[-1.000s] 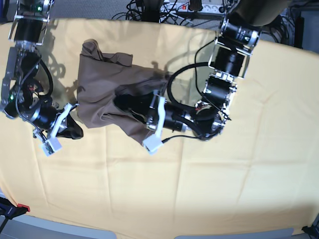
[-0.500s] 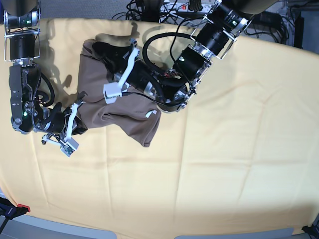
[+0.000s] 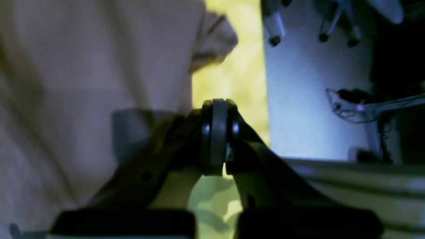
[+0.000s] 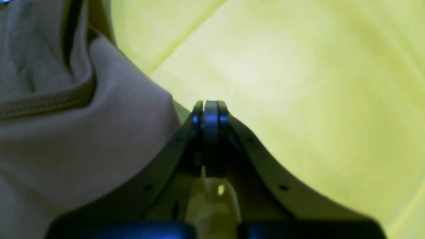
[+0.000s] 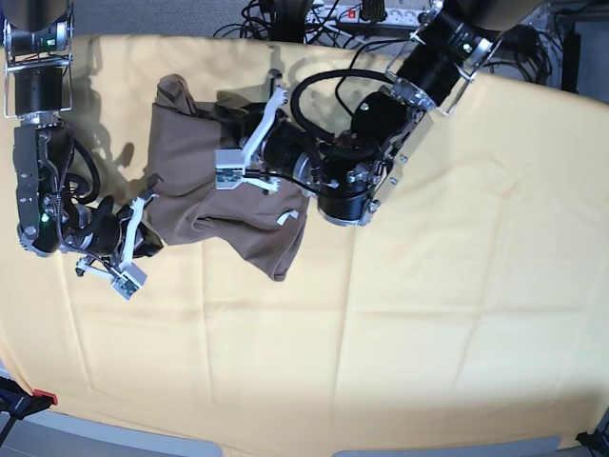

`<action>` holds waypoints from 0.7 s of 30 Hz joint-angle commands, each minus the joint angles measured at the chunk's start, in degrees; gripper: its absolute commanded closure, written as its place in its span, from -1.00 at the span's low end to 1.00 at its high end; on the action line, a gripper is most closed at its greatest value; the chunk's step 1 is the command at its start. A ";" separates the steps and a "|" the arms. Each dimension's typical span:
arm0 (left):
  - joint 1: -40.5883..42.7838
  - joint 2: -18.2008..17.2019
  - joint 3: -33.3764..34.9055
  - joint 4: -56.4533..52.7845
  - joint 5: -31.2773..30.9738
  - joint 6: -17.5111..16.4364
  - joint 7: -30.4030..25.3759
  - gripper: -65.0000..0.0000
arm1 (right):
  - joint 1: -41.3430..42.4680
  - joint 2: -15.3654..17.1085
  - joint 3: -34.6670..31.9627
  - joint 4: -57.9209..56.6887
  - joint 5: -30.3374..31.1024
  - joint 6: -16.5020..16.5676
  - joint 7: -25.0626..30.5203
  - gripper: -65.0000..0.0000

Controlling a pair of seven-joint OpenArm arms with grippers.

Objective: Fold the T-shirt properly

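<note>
The taupe T-shirt [image 5: 205,195] lies crumpled on the yellow cloth at the upper left of the base view, with a loose flap hanging toward the front [image 5: 281,252]. My left gripper [image 5: 231,116] hovers over the shirt's upper part. In the left wrist view the left gripper [image 3: 217,132] is shut, nothing between the pads, and the T-shirt [image 3: 93,83] fills the left side. My right gripper [image 5: 143,245] sits at the shirt's lower left corner. In the right wrist view the right gripper [image 4: 211,132] is shut on nothing, and a T-shirt [image 4: 83,146] fold bulges against its left finger.
The pale yellow cloth [image 5: 447,314] covers the table. Cables and a power strip [image 5: 357,14] lie behind the far edge. A red-tipped clamp [image 5: 29,400] sits at the front left corner. Floor [image 3: 298,93] shows beyond the table edge in the left wrist view.
The left arm swung from the shirt's lower right up over its top, then drew back slightly to the right. The right gripper shifted a little toward the shirt's corner. Both stayed shut.
</note>
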 commanded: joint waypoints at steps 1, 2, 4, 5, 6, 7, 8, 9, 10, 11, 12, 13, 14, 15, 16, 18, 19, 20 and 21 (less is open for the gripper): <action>-0.96 0.02 -0.26 1.20 -1.79 -0.45 -0.60 1.00 | 1.01 1.01 0.48 0.72 0.76 0.08 1.14 1.00; -0.96 -0.33 -0.24 1.20 -2.36 -0.45 -0.60 1.00 | 0.72 0.98 0.48 0.72 0.81 0.08 1.14 1.00; -0.96 -0.46 -0.24 1.20 -3.34 -0.45 -0.60 1.00 | -0.17 0.98 0.48 0.70 0.76 0.08 1.36 1.00; -0.96 -0.46 -0.22 1.20 -3.63 -0.45 -0.60 1.00 | -0.52 0.92 0.48 0.70 0.79 0.08 1.40 1.00; -0.96 -0.46 -0.15 1.20 -3.63 -0.45 -0.60 1.00 | -0.92 0.81 0.48 0.70 0.74 0.08 1.38 1.00; -0.90 -0.46 -0.15 1.18 -3.61 -0.45 -0.60 1.00 | -1.29 0.83 0.48 0.70 0.74 0.08 1.55 1.00; -0.76 -0.46 -0.15 1.18 -3.63 -0.45 -0.60 1.00 | -1.42 0.85 0.48 0.70 0.61 0.08 1.73 1.00; -0.39 -0.46 -0.15 1.18 -3.54 -0.45 -0.60 1.00 | -1.53 0.85 0.48 0.70 0.37 0.08 1.73 1.00; 0.02 -0.46 -0.15 1.18 -3.54 -0.45 -0.60 1.00 | -1.55 0.96 0.48 0.70 0.35 0.08 1.70 1.00; 0.63 -0.46 -0.15 1.18 -3.54 -0.45 -0.60 1.00 | -1.55 0.98 0.48 0.70 0.37 0.08 1.73 1.00; 1.18 -0.48 -0.15 1.18 -3.45 -0.45 -0.60 1.00 | -1.55 1.01 0.48 0.70 0.37 0.08 1.73 1.00; 1.79 -0.46 -0.15 1.18 -2.73 -0.45 -0.60 1.00 | -1.53 1.01 0.48 0.70 0.39 0.08 1.73 1.00; 2.27 -0.48 -0.15 1.18 -1.75 -0.45 -0.60 1.00 | -1.53 0.98 0.48 0.70 0.46 0.08 1.77 1.00; 2.89 -0.48 -0.15 1.18 -0.11 -0.45 -0.60 1.00 | -1.53 0.98 0.48 0.70 0.70 0.08 1.79 1.00; 3.41 -0.48 -0.15 1.18 1.77 -0.45 -0.60 1.00 | -1.55 0.98 0.48 0.70 0.81 0.08 1.79 1.00; 4.33 -0.48 -0.15 1.18 5.60 -0.45 -2.56 1.00 | -1.55 0.98 0.48 0.70 0.81 0.08 1.77 1.00; 4.59 -0.48 -0.15 1.18 7.32 -0.45 -3.63 1.00 | -1.55 0.98 0.48 0.70 0.79 0.08 1.75 1.00; 4.72 -0.48 -0.15 1.18 8.83 -0.45 -4.68 1.00 | -1.55 0.98 0.48 0.70 0.79 0.08 1.77 1.00; 4.70 -0.46 -0.15 1.18 10.32 -0.45 -5.92 1.00 | -1.55 0.98 0.48 0.70 0.79 0.08 1.75 1.00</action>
